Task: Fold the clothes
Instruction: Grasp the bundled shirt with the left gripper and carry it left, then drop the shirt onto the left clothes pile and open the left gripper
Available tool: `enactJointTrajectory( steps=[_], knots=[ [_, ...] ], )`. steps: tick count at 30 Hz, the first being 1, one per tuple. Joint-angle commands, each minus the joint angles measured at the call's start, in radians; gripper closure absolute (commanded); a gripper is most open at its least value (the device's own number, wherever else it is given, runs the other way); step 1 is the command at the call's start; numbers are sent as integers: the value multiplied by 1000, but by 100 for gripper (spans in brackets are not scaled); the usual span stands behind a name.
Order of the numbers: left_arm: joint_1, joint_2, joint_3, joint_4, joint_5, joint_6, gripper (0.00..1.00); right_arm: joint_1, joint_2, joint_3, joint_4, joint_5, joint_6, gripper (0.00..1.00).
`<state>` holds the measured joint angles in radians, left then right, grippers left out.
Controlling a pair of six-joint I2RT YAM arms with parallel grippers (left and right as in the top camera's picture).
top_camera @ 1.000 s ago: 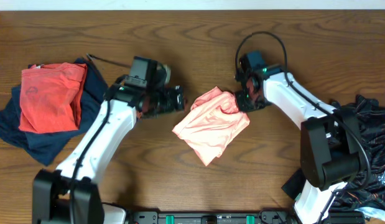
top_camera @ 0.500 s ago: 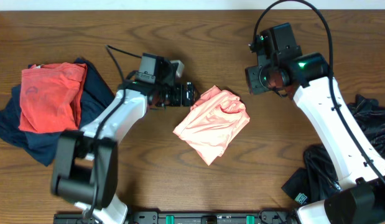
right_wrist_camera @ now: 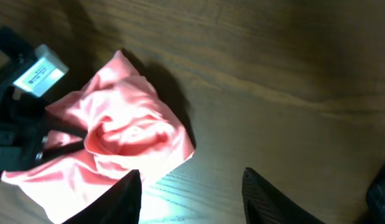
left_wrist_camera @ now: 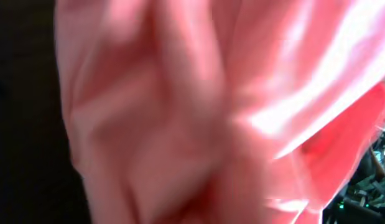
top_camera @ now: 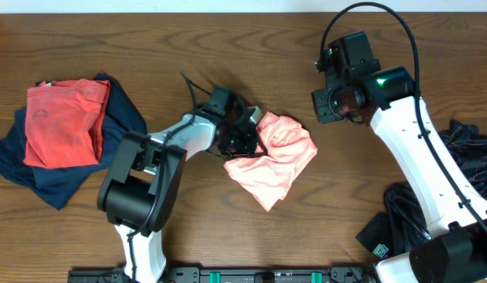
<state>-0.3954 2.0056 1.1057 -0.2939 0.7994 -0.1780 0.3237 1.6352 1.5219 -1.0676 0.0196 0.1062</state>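
Two flat garments, an orange-red tee (top_camera: 66, 122) on a navy garment (top_camera: 38, 174), are lying at far left. Mid-frame, the crumpled salmon-pink T-shirt (top_camera: 281, 157) is resting on the wooden desk (top_camera: 227, 47), with the left end effector (top_camera: 245, 140) at its edge. Its wrist view is showing only blurred pink folds, so I cannot tell its grip. The right end effector (right_wrist_camera: 191, 180) is hovering open-fingered and empty.

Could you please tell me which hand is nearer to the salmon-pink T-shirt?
Left. The left hand is against the salmon-pink T-shirt; the right hand is apart, beyond its upper right corner.
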Motion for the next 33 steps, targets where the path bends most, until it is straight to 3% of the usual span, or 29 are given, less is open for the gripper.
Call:
enactJointTrajectory(
  steps=[1,10,17,24,29,31,32,33],
  knots=[
    [34,-31,11,-7,-90,13,94,-14,7,-6,-12,11,5,51],
    [291,-354,42,-8,-230,5,94,-55,7,-5,-33,10,6,56],
    [599,-556,42,-2,-294,5,94,-65,7,-5,-33,10,6,56],
    [941,-565,42,6,-296,-8,94,-65,7,-5,-32,10,5,56],
    [1073,-482,42,16,-296,-45,92,-65,7,-5,-32,10,5,56],
    [1106,-443,42,16,-296,-45,39,-65,7,-5,-32,9,5,56],
    [1123,-426,42,17,-296,-47,2,-65,7,-5,-34,5,5,56],
    [1138,-415,42,20,-296,-58,2,-65,7,-5,-37,4,5,56]
  ],
)
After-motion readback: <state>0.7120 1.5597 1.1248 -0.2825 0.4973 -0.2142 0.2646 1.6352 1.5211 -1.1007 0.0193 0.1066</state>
